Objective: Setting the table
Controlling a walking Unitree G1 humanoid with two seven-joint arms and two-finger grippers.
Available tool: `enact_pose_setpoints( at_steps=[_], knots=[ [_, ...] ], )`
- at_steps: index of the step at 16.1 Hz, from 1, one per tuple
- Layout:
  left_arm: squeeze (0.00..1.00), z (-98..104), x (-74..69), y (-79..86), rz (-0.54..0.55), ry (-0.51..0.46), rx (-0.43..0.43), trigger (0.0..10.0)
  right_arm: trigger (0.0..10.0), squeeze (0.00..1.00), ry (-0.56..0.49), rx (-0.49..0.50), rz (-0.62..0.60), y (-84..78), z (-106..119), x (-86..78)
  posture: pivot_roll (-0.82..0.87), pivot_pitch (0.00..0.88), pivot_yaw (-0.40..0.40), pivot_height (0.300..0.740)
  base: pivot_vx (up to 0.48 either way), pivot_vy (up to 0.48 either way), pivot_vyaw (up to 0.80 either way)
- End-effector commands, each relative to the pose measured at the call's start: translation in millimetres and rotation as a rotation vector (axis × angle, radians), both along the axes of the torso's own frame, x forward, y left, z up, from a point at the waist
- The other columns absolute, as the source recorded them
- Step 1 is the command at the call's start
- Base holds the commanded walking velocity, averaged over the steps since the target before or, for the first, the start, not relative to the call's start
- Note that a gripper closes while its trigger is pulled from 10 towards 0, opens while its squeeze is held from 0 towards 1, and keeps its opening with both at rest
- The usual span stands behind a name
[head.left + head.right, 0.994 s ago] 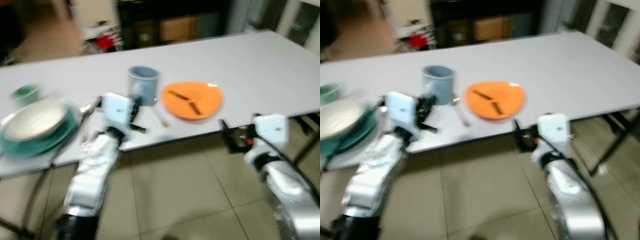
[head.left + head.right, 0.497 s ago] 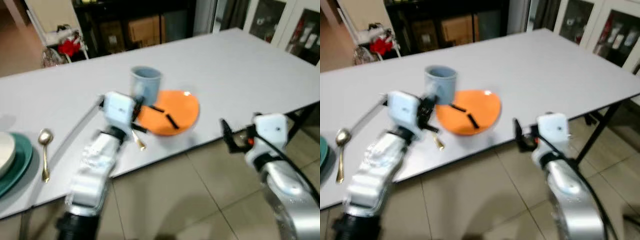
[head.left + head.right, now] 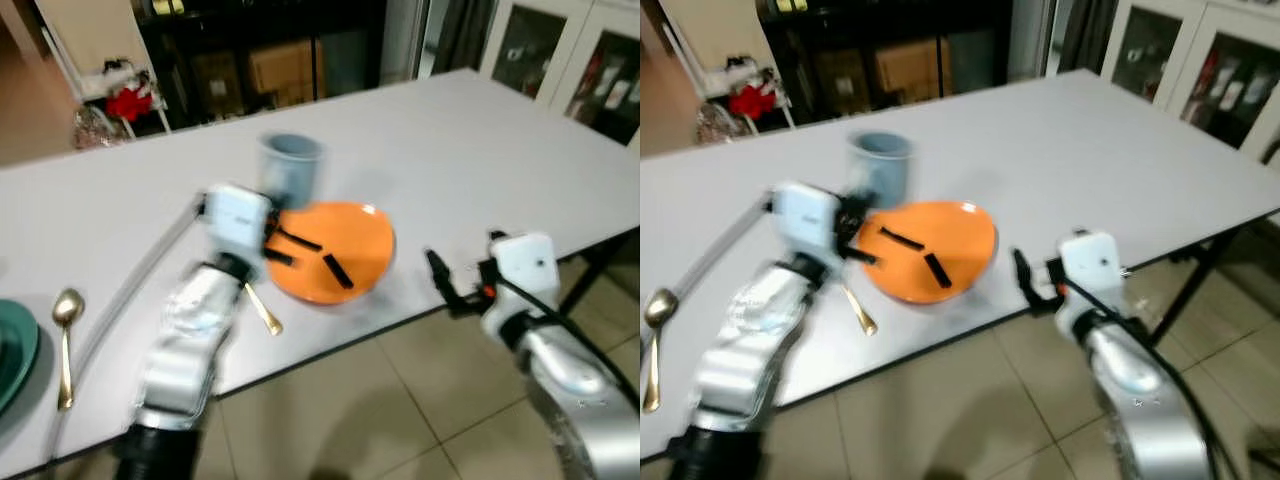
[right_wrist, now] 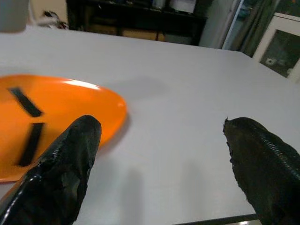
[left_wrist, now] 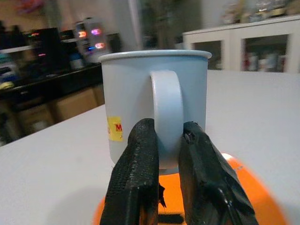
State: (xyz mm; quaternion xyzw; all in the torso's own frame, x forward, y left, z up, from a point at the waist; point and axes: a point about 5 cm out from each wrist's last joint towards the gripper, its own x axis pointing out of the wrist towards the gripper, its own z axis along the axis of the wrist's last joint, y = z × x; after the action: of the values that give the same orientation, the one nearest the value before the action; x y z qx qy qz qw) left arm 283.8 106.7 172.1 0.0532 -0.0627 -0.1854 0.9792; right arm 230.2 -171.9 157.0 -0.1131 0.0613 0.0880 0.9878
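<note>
mug (image 5: 154, 101) | handle pinched in left gripper (image 5: 166, 183) jaws, over orange plate (image 3: 335, 262) | right gripper (image 4: 161, 173) jaws spread

A long pale grey table (image 3: 480, 140) runs across the view on dark folding legs, over a beige tiled floor (image 3: 400, 400). An orange plate (image 3: 335, 255) lies near the table's front edge, with two short dark strips on it. A light blue mug (image 3: 290, 170) is held by its handle in the left gripper, lifted above the table over the plate. A gold spoon (image 3: 262, 312) lies at eight o'clock from the plate, just beside it. Well away at nine o'clock lies a second gold spoon (image 3: 66, 345), and beyond it, at the table's end, a teal plate (image 3: 15, 350).
</note>
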Motion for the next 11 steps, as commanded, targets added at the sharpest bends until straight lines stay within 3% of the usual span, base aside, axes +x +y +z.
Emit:
enact_pose_setpoints(
  at_steps=[1, 3, 8, 11],
  knots=[
    [0.00, 4.6, 1.4, 11.4, 0.041, -0.026, 0.017, 10.0, 10.0, 0.00, -0.008, 0.013, 0.040, 9.2, 2.4, 1.2, -0.01, 0.000, 0.056, 0.740, 0.341, 0.000, 0.48],
    [0.00, 4.7, 1.1, 11.4, 0.039, -0.027, 0.018, 10.0, 10.0, 0.00, -0.006, 0.006, 0.043, 9.2, 1.7, 0.8, -0.01, 0.000, 0.058, 0.740, 0.341, 0.000, 0.80],
    [0.00, 4.4, 1.5, 11.3, 0.033, -0.027, 0.022, 10.0, 10.0, 0.00, -0.018, 0.042, 0.014, 6.2, 2.4, 0.5, -0.01, 0.000, 0.063, 0.740, 0.341, 0.000, 0.00],
    [0.00, -1.6, 5.2, 11.5, 0.027, 0.021, -0.004, 10.0, 10.0, 0.00, -0.030, 0.077, 0.084, 12.3, 5.4, 0.1, -0.01, 0.000, 0.064, 0.740, 0.197, 0.000, 0.00]
  ],
)
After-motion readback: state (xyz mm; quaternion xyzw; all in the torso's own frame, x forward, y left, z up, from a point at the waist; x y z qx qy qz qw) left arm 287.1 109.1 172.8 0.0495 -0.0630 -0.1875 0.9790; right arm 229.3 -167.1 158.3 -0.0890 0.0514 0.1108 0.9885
